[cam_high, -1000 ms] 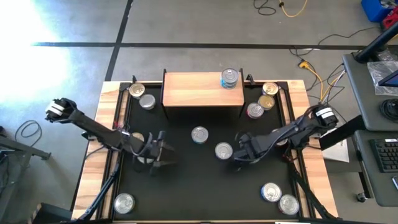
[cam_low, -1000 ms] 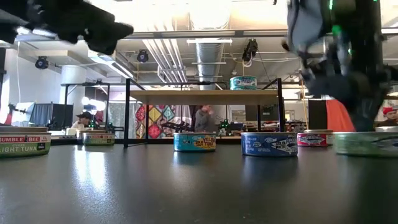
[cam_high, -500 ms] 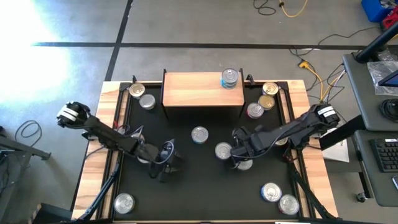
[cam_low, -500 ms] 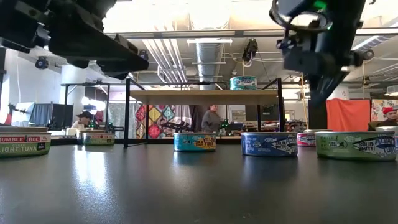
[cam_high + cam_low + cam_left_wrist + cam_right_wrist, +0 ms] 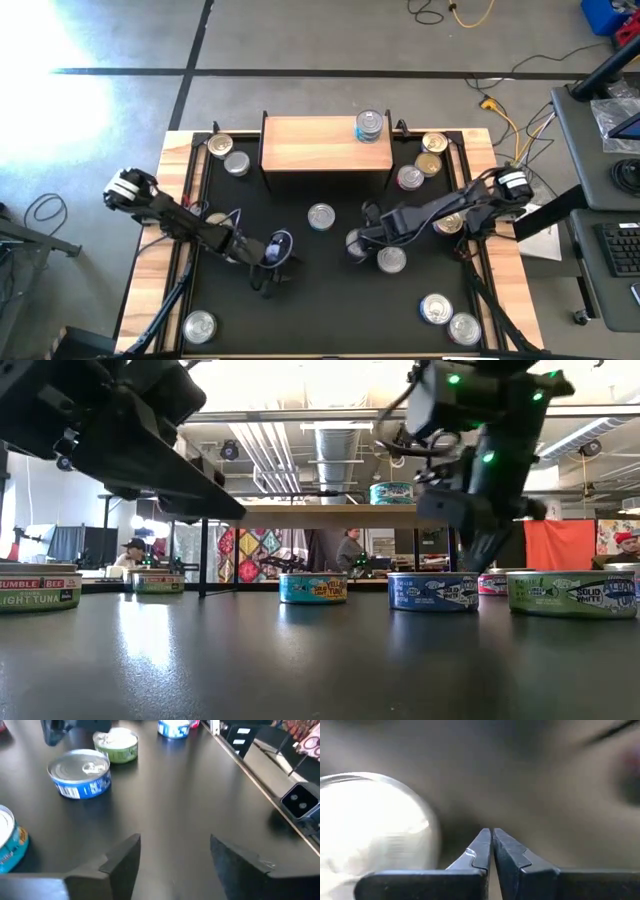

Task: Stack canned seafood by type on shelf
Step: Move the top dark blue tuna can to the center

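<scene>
The shelf (image 5: pixel 325 148) stands at the table's far middle with one tin (image 5: pixel 369 125) on its board. Other canned seafood sits scattered on the black table: a silver-lidded tin (image 5: pixel 321 216), a blue tin (image 5: pixel 80 779) and a green tin (image 5: pixel 117 744). My left gripper (image 5: pixel 175 850) is open low over bare table, left of centre (image 5: pixel 280 268), with nothing between its fingers. My right gripper (image 5: pixel 491 834) is shut and points down beside a silver-lidded tin (image 5: pixel 370 825). It shows in the low view behind the blue tin (image 5: pixel 432 591).
More tins stand at the far left (image 5: pixel 221 147), far right (image 5: pixel 433 145), near right (image 5: pixel 435 308) and near left (image 5: pixel 200 325). The black table has light wooden edges (image 5: pixel 165 240). Open tabletop lies in the near middle. People show in the room behind the shelf.
My left gripper has gone toward the table's right and near edges and sunk lower. My right gripper has gone toward the table's left edge, still shut. That uncovers the green tin it stood over, which has moved a little nearer and to the left.
</scene>
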You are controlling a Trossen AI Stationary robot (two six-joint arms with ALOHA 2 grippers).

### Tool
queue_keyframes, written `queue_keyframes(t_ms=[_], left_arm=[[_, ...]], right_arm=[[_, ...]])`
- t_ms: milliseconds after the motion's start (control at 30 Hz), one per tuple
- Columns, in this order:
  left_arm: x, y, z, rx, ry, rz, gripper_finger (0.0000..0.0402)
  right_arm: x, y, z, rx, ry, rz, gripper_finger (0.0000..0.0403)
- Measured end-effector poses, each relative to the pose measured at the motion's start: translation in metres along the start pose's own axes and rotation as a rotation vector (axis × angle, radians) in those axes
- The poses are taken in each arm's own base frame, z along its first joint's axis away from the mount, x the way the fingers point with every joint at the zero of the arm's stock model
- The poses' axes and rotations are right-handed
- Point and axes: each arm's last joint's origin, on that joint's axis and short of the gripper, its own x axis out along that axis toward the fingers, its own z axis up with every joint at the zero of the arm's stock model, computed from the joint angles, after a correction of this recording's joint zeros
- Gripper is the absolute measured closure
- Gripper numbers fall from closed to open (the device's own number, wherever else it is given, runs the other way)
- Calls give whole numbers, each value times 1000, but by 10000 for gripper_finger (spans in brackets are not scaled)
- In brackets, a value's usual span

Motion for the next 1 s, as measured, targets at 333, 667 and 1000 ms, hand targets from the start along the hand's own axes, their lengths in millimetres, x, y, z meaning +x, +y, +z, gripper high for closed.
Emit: queue_keyframes(t_ms=[333, 667, 1000], left_arm=[[19, -11, 2, -18, 10, -22, 127], [16, -16, -9, -95, 19, -55, 127], [13, -18, -14, -107, 29, -63, 127]], right_arm=[[-13, 44, 16, -120, -66, 201, 390], [-29, 54, -3, -162, -5, 243, 390], [-18, 73, -33, -157, 228, 334, 390]])
